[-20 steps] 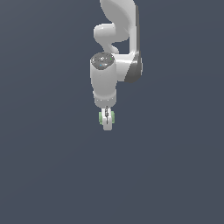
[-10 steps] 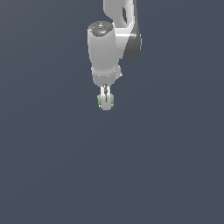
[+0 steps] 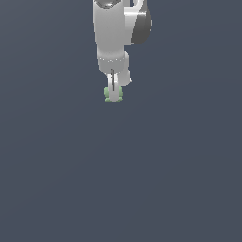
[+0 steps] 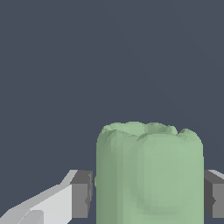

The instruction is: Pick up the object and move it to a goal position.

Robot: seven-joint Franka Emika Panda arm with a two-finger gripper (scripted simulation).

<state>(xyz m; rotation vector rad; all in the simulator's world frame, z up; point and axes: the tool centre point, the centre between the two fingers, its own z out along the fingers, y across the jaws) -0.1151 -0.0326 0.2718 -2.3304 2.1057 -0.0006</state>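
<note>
Exterior view: my gripper [image 3: 113,96] points down near the frame's top, closed on the pale green block [image 3: 107,94], which shows at both sides of the fingertips. Wrist view: block [image 4: 149,175] clamped between my two grey pads [image 4: 81,194].

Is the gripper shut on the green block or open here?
Shut on it: the green block sits between the gripper pads, both touching its sides.

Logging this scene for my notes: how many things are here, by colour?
Pale green: 1, the small matte rounded block, held in the hand
White and grey: 1, the robot arm
Total: 2
</note>
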